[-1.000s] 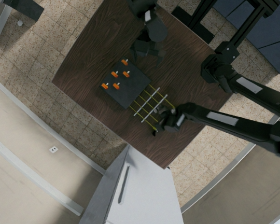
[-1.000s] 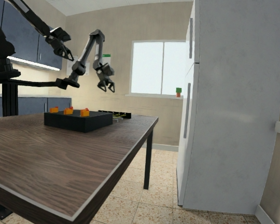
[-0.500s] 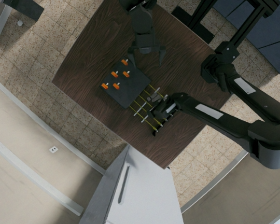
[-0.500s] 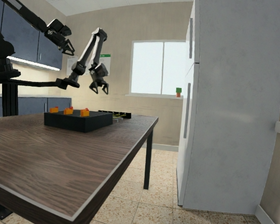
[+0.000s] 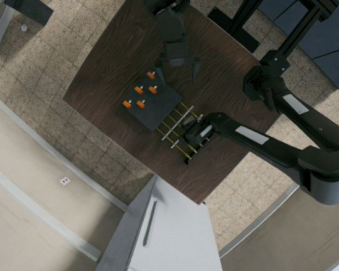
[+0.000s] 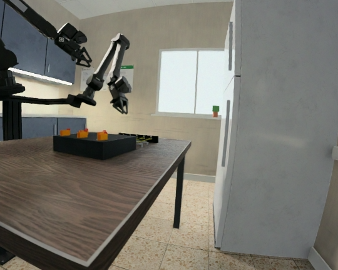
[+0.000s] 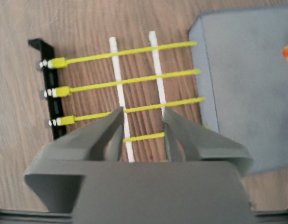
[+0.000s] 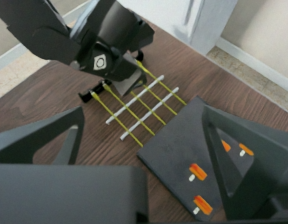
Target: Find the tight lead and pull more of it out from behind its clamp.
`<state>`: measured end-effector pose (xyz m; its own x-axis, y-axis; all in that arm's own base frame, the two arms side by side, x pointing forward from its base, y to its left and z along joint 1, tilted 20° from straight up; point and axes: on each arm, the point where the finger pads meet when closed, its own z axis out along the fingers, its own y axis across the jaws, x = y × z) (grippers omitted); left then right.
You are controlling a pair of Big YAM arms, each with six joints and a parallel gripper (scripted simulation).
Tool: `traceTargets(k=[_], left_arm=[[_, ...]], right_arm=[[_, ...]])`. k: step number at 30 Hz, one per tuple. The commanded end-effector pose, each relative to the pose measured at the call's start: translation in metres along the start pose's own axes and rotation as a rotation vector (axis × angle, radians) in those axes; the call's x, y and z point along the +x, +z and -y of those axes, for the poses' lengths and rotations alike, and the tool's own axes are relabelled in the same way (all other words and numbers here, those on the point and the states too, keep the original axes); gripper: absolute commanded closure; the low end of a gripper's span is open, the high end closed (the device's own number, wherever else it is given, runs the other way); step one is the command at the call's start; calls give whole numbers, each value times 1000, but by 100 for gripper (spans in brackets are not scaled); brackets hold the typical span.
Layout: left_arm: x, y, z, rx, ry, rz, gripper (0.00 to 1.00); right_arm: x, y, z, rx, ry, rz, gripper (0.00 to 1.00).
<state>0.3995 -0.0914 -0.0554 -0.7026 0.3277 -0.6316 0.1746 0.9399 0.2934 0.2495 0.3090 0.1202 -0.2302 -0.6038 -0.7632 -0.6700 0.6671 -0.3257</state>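
Note:
Five yellow leads, such as the end lead [image 7: 95,57], run from plugs in the black port strip [image 7: 55,105] [image 8: 85,96] to the dark box [image 5: 155,108] [image 7: 245,75] [image 8: 170,145]. Orange handles [image 5: 139,90] [image 6: 102,136] [image 8: 197,171] lie on the box top. My left gripper [image 6: 124,112] [image 7: 143,112] is partly open and empty, above the leads between strip and box; in its wrist view the third lead passes between the fingertips. My right gripper [image 5: 178,82] [image 6: 88,62] [image 8: 143,112] is wide open and empty, high beside the box. The left arm hides some plugs in the top view.
Two white bars, one [image 5: 177,123] [image 7: 116,65] and another [image 7: 157,65], cross the leads between strip and box. The left forearm [image 5: 252,135] reaches over the strip. A grey fridge [image 5: 183,226] [image 6: 280,125] stands beyond the table edge.

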Motion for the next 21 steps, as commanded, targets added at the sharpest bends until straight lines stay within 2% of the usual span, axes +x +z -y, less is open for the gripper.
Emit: traceTargets(k=[1, 8, 10, 15, 21], left_arm=[[-27, 17, 5, -38, -197, 44, 68], [-42, 44, -10, -148, -489, 53, 68], [-42, 44, -10, -148, -489, 53, 68], [-51, 66, -23, -227, -730, 56, 68], [-50, 93, -29, -313, -966, 11, 68]], right_arm=[[-11, 18, 8, 21, 5, 26, 0], [-5, 52, 19, 45, 22, 35, 0], [-5, 52, 19, 45, 22, 35, 0], [6, 74, 28, 62, 30, 35, 0], [22, 98, 39, 81, 40, 35, 0]])
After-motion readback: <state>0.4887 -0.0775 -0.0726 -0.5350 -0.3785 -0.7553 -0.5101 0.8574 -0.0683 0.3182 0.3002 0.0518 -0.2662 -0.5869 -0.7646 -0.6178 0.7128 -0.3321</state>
